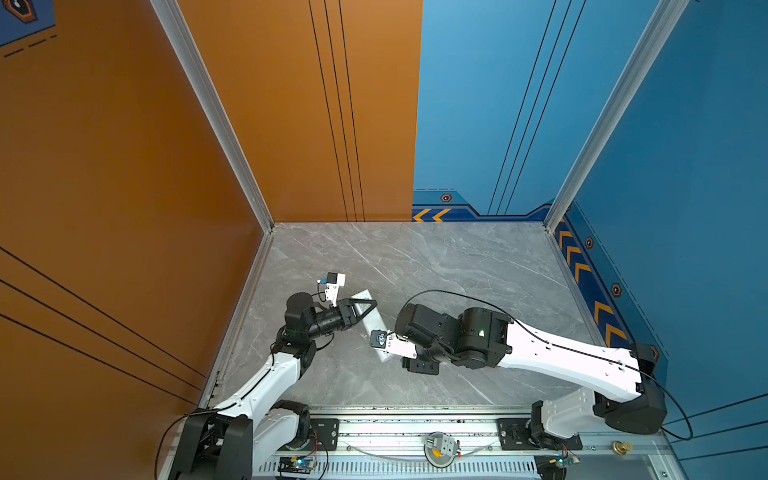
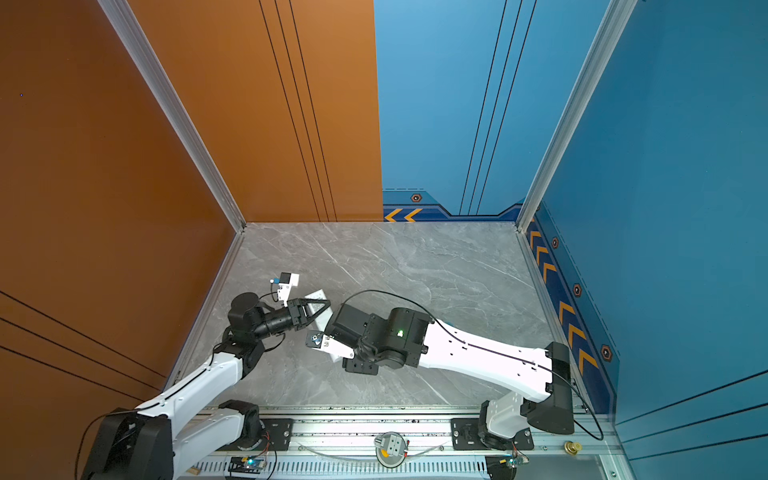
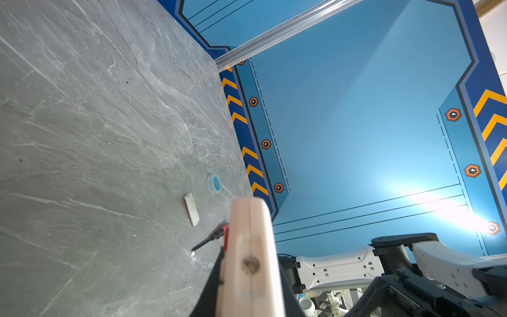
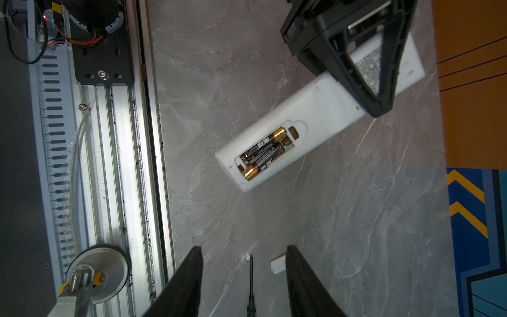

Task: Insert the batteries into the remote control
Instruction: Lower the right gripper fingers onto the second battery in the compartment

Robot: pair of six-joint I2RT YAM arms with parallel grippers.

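White remote control (image 4: 323, 109) held both batteries (image 4: 264, 161) mid-frame, pinned by closed left gripper (image 4: 379, 109); right gripper (image 4: 244, 249), apart and empty, probably needed only gentle flush pressing.

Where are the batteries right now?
In the right wrist view, both batteries lie side by side inside the open back of the remote, at the end away from the left pincer.
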